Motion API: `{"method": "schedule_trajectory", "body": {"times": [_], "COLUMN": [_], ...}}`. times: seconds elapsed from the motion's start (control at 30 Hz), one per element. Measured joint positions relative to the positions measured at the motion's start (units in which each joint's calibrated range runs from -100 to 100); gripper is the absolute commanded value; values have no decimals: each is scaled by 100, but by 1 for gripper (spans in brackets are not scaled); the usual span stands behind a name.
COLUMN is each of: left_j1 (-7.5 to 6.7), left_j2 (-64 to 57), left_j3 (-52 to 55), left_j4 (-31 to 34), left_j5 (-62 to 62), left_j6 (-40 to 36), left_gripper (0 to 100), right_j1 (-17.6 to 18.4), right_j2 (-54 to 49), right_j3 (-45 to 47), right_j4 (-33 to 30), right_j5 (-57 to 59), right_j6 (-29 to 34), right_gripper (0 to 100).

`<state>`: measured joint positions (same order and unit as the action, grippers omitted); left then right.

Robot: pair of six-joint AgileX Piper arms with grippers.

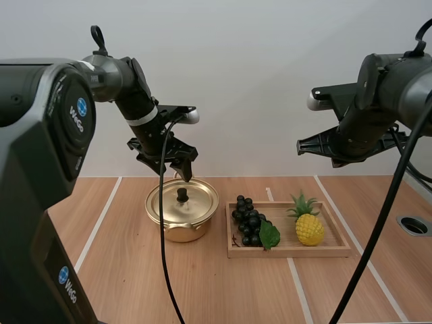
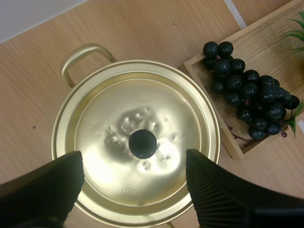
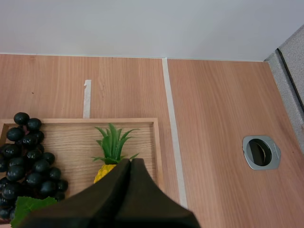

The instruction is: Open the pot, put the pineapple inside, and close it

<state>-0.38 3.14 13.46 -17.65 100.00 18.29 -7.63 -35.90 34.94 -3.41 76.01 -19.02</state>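
Note:
A gold pot (image 1: 182, 210) stands on the table with its lid (image 2: 137, 142) on, a black knob (image 2: 142, 143) at the lid's centre. My left gripper (image 1: 182, 169) hangs open just above the pot; its two fingers (image 2: 223, 190) stand apart on either side of the knob, clear of it. A yellow pineapple (image 1: 309, 228) with green leaves lies at the right end of a wooden tray (image 1: 290, 251). My right gripper (image 1: 304, 145) is raised high above the tray, shut on nothing; its fingers (image 3: 126, 190) lie together over the pineapple (image 3: 110, 152).
A bunch of dark grapes (image 1: 250, 221) with a green leaf fills the tray's left end, close to the pot. White tape lines (image 1: 101, 219) cross the wooden table. A round metal grommet (image 1: 413, 225) sits at the far right.

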Motion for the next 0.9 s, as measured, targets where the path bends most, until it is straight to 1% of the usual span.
{"method": "schedule_trajectory", "body": {"times": [0.17,0.37,0.47,0.53,0.63,0.9], "left_j1": [-18,-119,-168,-176,-216,-253], "left_j2": [303,575,637,678,722,775], "left_j3": [0,0,0,0,0,0], "left_j4": [-53,-40,52,117,369,459], "left_j5": [0,0,0,0,0,-251], "left_j6": [23,23,23,-20,-47,-78], "left_gripper": [99,99,99,99,99,99], "right_j1": [0,0,0,0,0,0], "right_j2": [-7,-7,59,150,324,477], "right_j3": [0,0,0,0,0,0], "right_j4": [0,0,0,0,0,341], "right_j5": [0,0,-16,-13,3,20], "right_j6": [0,0,0,0,0,-122], "right_gripper": [0,0,0,0,0,0]}}
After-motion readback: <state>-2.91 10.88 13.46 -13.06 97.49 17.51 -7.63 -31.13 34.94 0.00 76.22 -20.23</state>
